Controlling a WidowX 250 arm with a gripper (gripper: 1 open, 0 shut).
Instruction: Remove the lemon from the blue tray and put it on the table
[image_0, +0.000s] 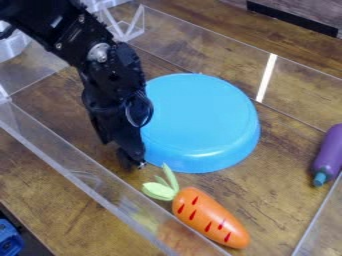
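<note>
The blue tray (203, 120) lies in the middle of the table (287, 105), and it is upside down, its bare underside facing up. No lemon shows in this view; it may be hidden behind the arm. My black gripper (131, 157) points down at the tray's front-left rim, close to the table surface. Its fingers are dark and seen from behind, so I cannot tell whether they hold anything.
An orange toy carrot (210, 218) with green leaves (163, 185) lies just in front of the gripper. A purple toy eggplant (329, 152) lies at the right edge. Clear acrylic walls (74, 180) run close along the front left and around the table.
</note>
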